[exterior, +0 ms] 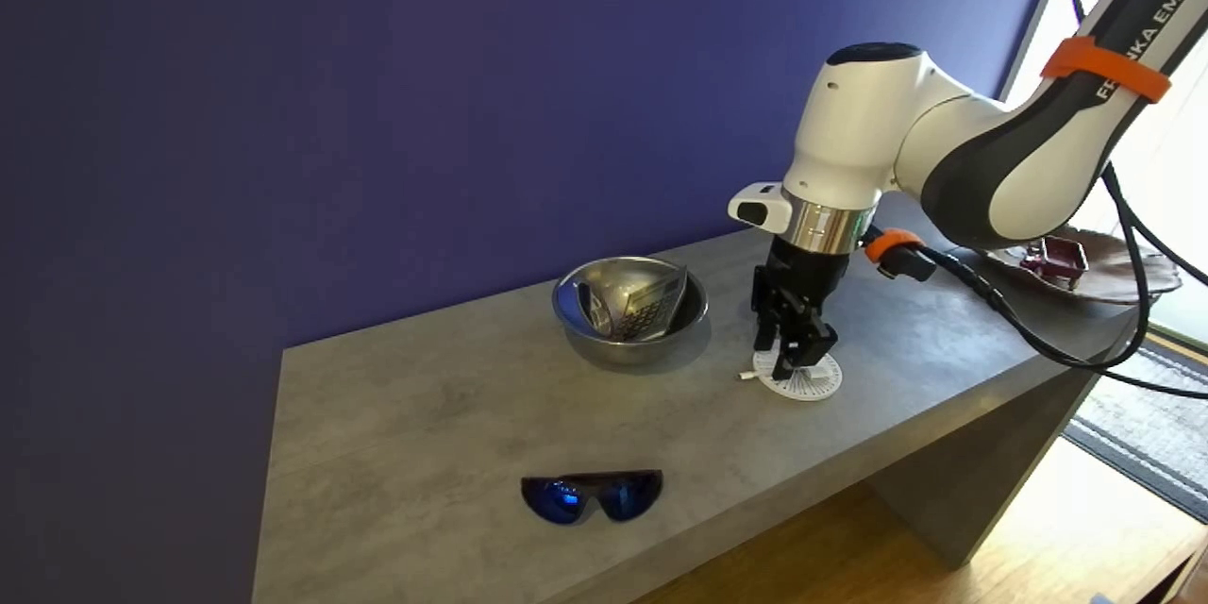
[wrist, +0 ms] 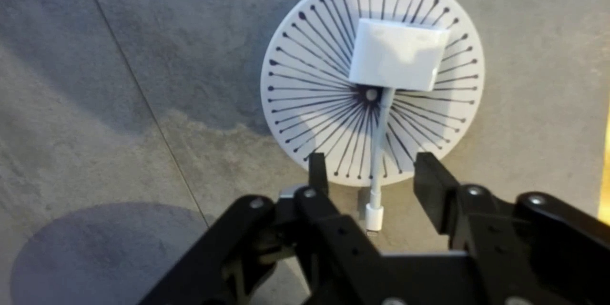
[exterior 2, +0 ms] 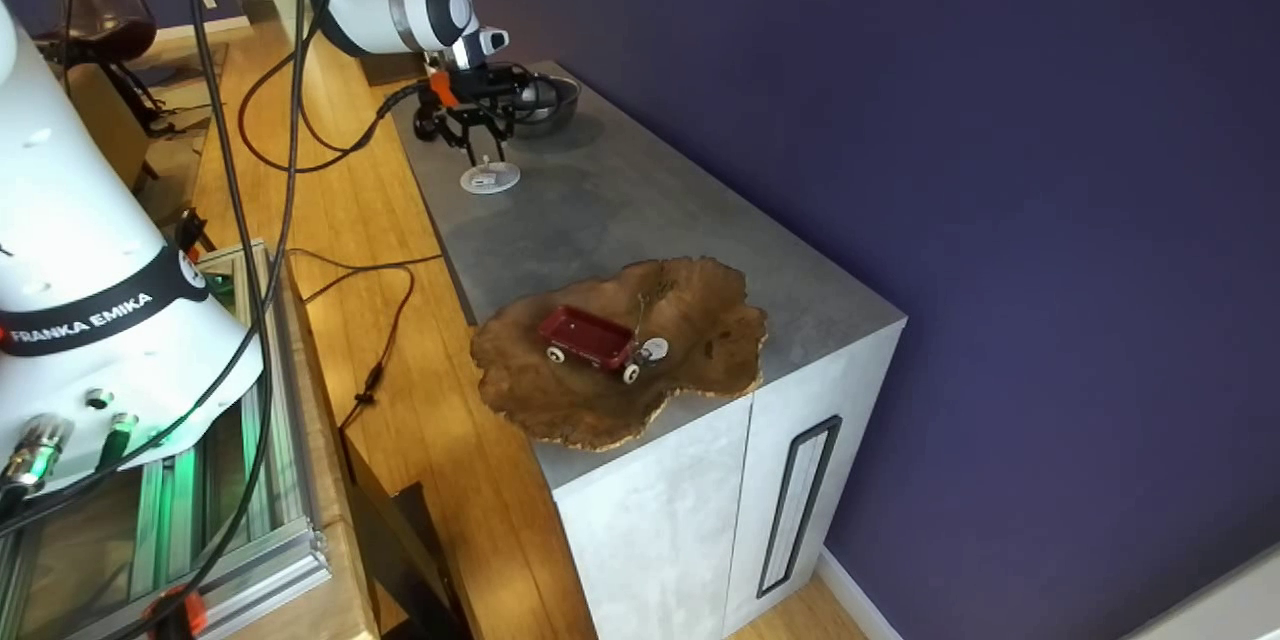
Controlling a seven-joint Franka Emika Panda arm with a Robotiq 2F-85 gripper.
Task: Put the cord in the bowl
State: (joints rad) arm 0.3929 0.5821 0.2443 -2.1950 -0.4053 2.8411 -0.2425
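In the wrist view the gripper (wrist: 371, 167) stands with its fingers wide apart, holding nothing. The cord (wrist: 383, 124) runs between them, its plug end toward the gripper's base and its white block ahead, lying on a patterned round disc (wrist: 310, 90). Whether the fingertips touch the disc, I cannot tell. Beyond one finger, a strip of grey countertop (wrist: 538, 105) runs out to the edge, with yellow floor (wrist: 605, 200) past it; beyond the other, the countertop extends further, crossed by a thin seam.

In an exterior view, a span of countertop separates the gripper from the steel bowl (exterior: 628, 355), near it and closer to the purple wall (exterior: 425, 113). A perforated metal piece (exterior: 651, 313) leans inside the bowl. Farther from the gripper, sunglasses (exterior: 630, 495) lie near the floor-side edge. Well apart the opposite way, a brown wooden dish (exterior 2: 560, 410) bearing a red toy wagon (exterior 2: 588, 336) covers much of the counter's end. Black cables (exterior: 993, 296) loop from the wrist out past the edge.
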